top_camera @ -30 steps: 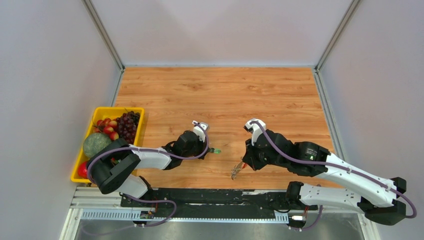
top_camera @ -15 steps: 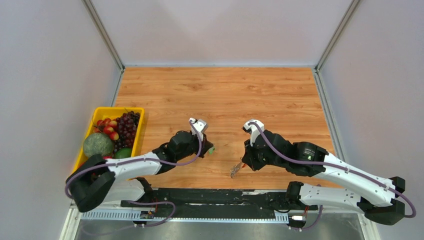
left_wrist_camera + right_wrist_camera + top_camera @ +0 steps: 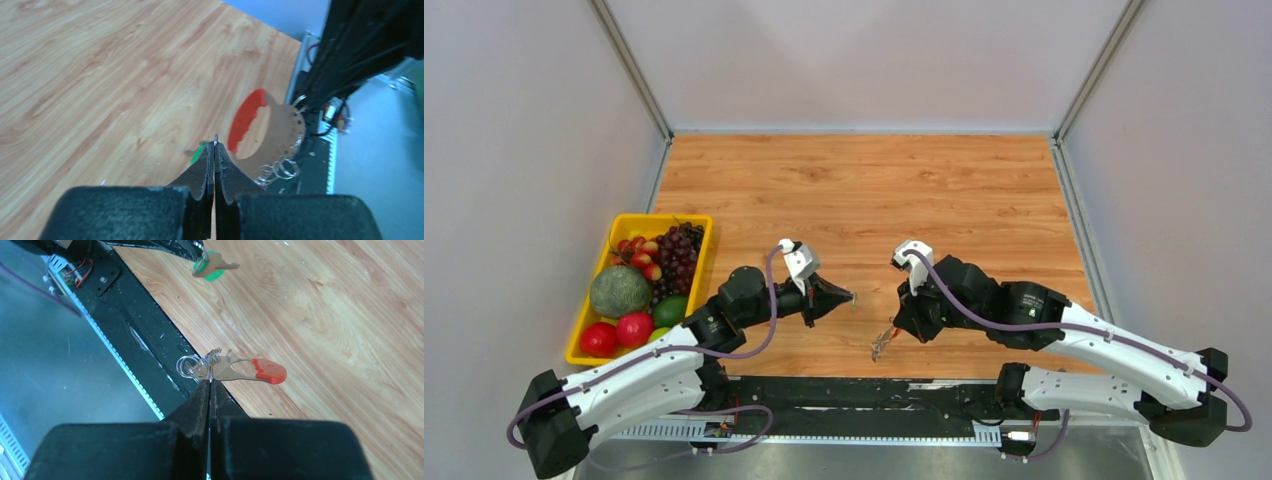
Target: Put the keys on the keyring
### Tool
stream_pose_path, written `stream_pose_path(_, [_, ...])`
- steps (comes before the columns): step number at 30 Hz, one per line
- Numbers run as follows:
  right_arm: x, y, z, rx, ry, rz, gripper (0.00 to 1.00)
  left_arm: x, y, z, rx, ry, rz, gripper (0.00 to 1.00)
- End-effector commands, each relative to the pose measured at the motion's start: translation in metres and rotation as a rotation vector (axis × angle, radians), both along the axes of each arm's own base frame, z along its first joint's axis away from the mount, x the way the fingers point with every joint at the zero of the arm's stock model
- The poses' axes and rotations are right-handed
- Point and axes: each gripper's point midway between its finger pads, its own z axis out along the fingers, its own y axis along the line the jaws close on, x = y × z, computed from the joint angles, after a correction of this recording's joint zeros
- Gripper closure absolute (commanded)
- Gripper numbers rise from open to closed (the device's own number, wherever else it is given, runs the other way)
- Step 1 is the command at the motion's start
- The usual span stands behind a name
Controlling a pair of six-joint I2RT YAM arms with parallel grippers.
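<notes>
My left gripper (image 3: 840, 297) is shut on the key (image 3: 852, 297), a small silvery key with a green head, held well above the wood. In the left wrist view only a green sliver (image 3: 199, 153) and a metal tip show past the shut fingers (image 3: 206, 172). My right gripper (image 3: 897, 327) is shut on the keyring (image 3: 881, 344), a red loop on a silvery jagged fan, held a little right of the key. In the right wrist view the keyring (image 3: 235, 371) sticks out sideways from my shut gripper (image 3: 210, 382), and the key (image 3: 212, 264) hangs at the top.
A yellow tray (image 3: 639, 219) holding grapes, a melon and other fruit stands at the left table edge. A black mounting rail (image 3: 854, 392) runs along the near edge, just below both grippers. Grey walls enclose the table on three sides.
My left arm has swung its elbow down and left, and its gripper with the key has risen. My right gripper has shifted left with the keyring.
</notes>
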Motion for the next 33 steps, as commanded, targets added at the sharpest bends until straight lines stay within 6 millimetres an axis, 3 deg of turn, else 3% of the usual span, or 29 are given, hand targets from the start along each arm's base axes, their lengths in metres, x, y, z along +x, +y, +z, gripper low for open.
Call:
stream_pose_path(1, [-0.006,0.025,0.041,0.144,-0.076,0.134,1.00,-0.030,-0.008,0.039,-0.069,-0.044,-0.175,1.00])
stream_pose_path(13, [-0.020,0.041,0.081,0.237,-0.203,0.359,1.00,-0.080,-0.012,0.086,-0.181,-0.052,-0.449,1.00])
stream_pose_path(19, [-0.018,0.050,0.083,0.224,-0.239,0.415,1.00,-0.089,-0.009,0.099,-0.197,-0.054,-0.488,1.00])
stream_pose_path(24, [-0.009,0.055,0.087,0.206,-0.277,0.388,1.00,-0.086,-0.008,0.105,-0.193,-0.046,-0.466,1.00])
stream_pose_path(33, [0.000,0.062,0.092,0.197,-0.295,0.314,1.00,-0.068,-0.010,0.095,-0.111,-0.010,-0.374,1.00])
